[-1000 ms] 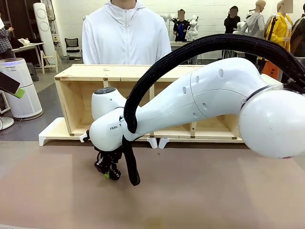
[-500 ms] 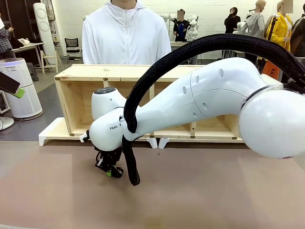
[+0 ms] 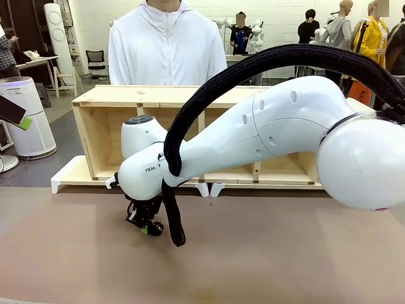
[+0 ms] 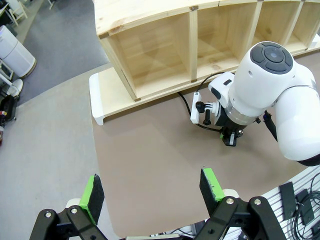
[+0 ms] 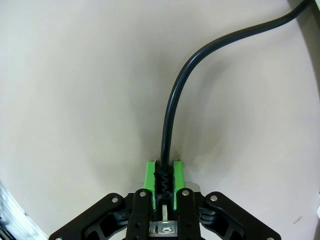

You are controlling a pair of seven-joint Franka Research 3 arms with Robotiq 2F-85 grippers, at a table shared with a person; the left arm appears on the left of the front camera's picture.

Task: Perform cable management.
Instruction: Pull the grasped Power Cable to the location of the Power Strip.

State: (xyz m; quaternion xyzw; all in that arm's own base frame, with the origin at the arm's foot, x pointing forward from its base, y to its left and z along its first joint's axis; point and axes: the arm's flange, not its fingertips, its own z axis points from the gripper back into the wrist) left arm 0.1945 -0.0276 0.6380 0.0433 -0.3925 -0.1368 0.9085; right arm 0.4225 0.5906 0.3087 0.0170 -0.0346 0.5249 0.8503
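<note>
In the right wrist view my right gripper [image 5: 164, 170] is shut on the ribbed end of the black cable [image 5: 172, 100], just above the brown table. From the green pads the cable rises and bends off to the upper right. In the front view the right gripper [image 3: 147, 225] hangs low over the table's left-middle, under the white arm that reaches across. From the left wrist view, high above, the thin cable [image 4: 187, 107] runs from the shelf's foot to the right gripper [image 4: 230, 139]. My left gripper [image 4: 150, 186] is open, with nothing between its fingers.
A wooden shelf [image 3: 101, 126] with open compartments lies along the table's far side on white feet [image 3: 63, 180]. A person in a white hooded top [image 3: 168, 47] stands behind it. The thick braided arm hose [image 3: 174, 215] dangles beside the right gripper. Bare brown table [image 3: 266, 253] spreads in front.
The right gripper has closed a little further. It stays shut, and the arm otherwise holds still.
</note>
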